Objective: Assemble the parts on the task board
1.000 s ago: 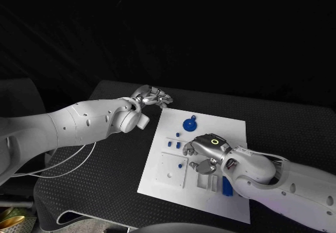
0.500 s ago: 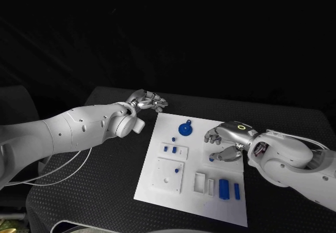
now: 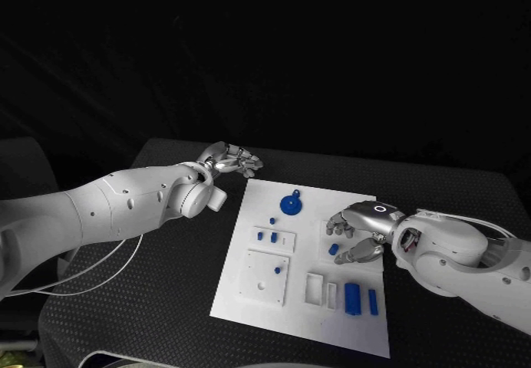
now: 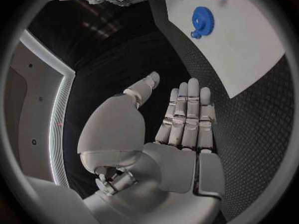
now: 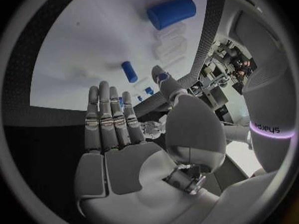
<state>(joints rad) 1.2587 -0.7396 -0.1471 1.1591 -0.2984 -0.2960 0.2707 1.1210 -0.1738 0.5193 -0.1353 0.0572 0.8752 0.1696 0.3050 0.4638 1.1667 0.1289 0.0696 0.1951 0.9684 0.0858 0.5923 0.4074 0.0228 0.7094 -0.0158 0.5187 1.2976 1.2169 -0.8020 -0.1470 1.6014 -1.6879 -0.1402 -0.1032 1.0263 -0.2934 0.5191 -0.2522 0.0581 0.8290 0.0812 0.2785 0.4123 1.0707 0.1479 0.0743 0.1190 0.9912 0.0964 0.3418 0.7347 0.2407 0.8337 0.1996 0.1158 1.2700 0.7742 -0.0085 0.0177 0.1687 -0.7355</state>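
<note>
The board (image 3: 332,314) lies at the centre of the head view, a white plate on the black table (image 3: 144,307). On it: a blue gear (image 3: 291,204) near the upper edge, small blue pegs (image 3: 267,237) on a white block left of centre, a single blue peg (image 3: 334,248) right of centre, and two larger blue blocks (image 3: 360,298) toward the lower right, beside white frames (image 3: 321,289).

The right hand (image 3: 356,230) hovers over the board's right edge, just beside the single peg. In the head view its fingers look loosely curled; the right wrist view shows them straight and side by side, thumb apart, nothing held. That view also shows a blue cylinder (image 5: 171,12) and a small peg (image 5: 129,71) on the white surface beyond the fingertips.

The left hand (image 3: 230,160) sits off the board's upper left corner, above the table. The head view shows it bunched; the left wrist view shows the fingers (image 4: 187,114) extended together, thumb apart, holding nothing, with the gear (image 4: 202,20) on the board's corner beyond.
</note>
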